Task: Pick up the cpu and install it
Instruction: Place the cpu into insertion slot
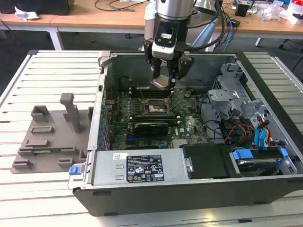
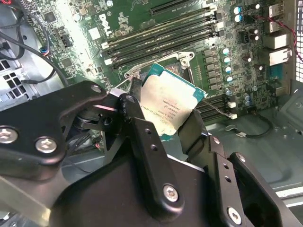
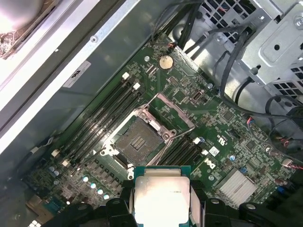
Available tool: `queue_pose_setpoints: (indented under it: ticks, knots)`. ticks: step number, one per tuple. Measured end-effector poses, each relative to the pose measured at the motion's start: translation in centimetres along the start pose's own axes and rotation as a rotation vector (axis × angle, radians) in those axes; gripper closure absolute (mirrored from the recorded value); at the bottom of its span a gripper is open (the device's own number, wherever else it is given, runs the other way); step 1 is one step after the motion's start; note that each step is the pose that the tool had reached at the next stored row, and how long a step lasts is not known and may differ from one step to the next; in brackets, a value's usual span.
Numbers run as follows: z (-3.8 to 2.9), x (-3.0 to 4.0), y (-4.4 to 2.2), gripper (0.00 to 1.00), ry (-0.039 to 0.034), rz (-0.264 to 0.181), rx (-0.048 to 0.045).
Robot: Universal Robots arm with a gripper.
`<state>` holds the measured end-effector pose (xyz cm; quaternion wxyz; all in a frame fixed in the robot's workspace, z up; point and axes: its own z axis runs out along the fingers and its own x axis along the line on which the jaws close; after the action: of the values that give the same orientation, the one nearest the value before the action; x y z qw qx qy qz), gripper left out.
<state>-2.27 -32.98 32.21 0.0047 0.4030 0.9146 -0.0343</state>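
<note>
Since the black metal claw (image 1: 163, 78) is clenched on the cpu (image 2: 173, 106), a small flat square chip with a silver-white metal top and a thin green rim, the chip sits pinched between the fingers (image 2: 137, 127), up in the air over the board; nothing is seated yet.

Below the claw and a bit ahead of it is the black square socket (image 3: 139, 139) on the green motherboard (image 3: 227, 142); the thin grey metal load plate (image 3: 177, 110) stands flipped open just beside it, so the socket looks bare and ready.

What worries me: the socket's contacts look fragile; if the chip lands crooked or corner-first, I reckon they bend; the grip is only on two opposite edges, so a bump could twist or drop it; the fingers are chunky, and the load plate and the long black memory slots (image 3: 109, 109) sit close to either side of the landing spot, so a clip on the way down seems possible.

Which way it points: the metal top faces up toward the wrist, the underside toward the board; in the exterior view it hangs tipped, one edge lower than the other; in the first wrist view its edges look turned against the socket's edges, though the camera angle may exaggerate that; being square, it has no real long axis.
</note>
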Motion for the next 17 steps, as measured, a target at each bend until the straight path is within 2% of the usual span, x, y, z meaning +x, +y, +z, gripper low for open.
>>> queue_pose_setpoints:
  ticks: [17]
  knots:
    - [0.14, 0.00, 0.01, 0.45, 0.0053, 0.107, 0.0048]
